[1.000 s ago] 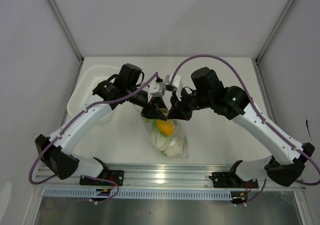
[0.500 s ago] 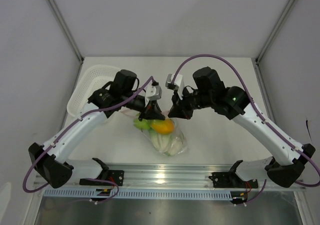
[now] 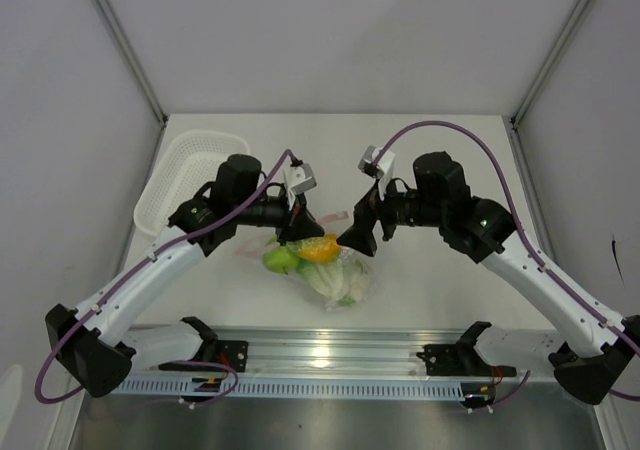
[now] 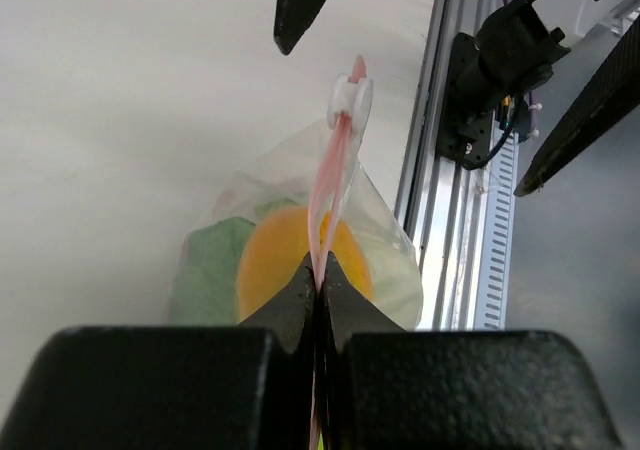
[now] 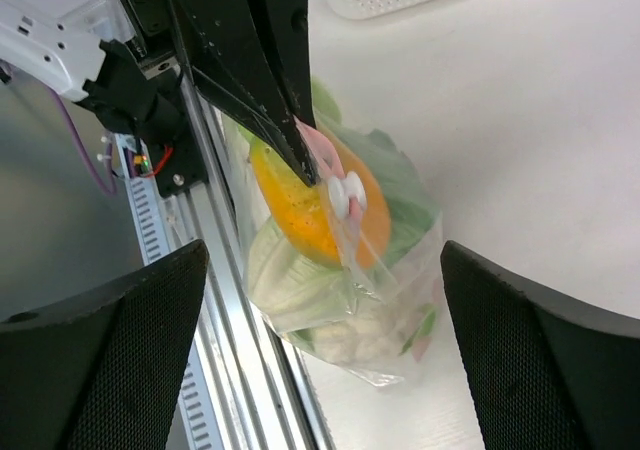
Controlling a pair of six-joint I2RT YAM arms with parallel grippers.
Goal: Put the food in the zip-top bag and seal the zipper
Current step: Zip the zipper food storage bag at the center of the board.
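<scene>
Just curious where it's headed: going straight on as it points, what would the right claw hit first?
Most likely the zip-top bag, at its zipper by the white slider, where the left claw pinches it. The open right claw faces it; depth is unclear.

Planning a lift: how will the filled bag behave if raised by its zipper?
The bag is thin crinkly plastic, so it will probably sag below the zipper. The round orange fruit inside may roll, tipping it lopsided.
</scene>
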